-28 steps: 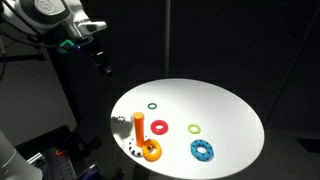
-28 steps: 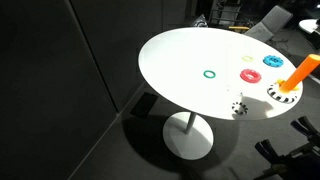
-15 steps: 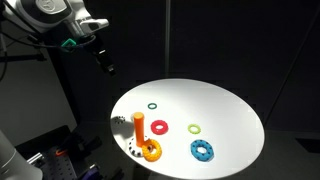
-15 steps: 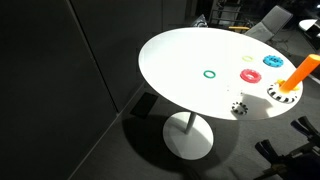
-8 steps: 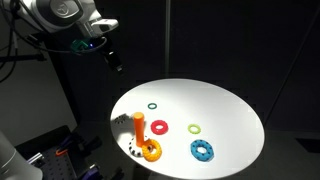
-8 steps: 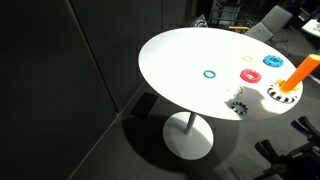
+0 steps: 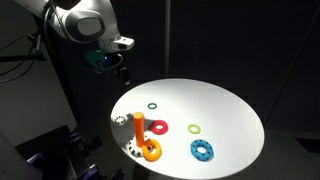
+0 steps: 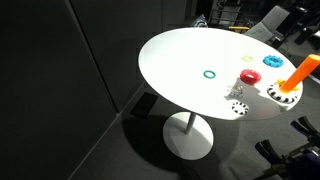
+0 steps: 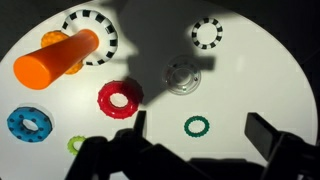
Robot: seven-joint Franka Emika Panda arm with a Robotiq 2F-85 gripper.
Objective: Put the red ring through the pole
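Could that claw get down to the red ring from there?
Probably yes. The gripper hangs open above the table, and the red ring lies flat near the pole with nothing over it.

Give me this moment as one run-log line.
gripper: open, empty, high over table | red ring: flat on table, apart from pole | pole: upright | ring not yet grasped
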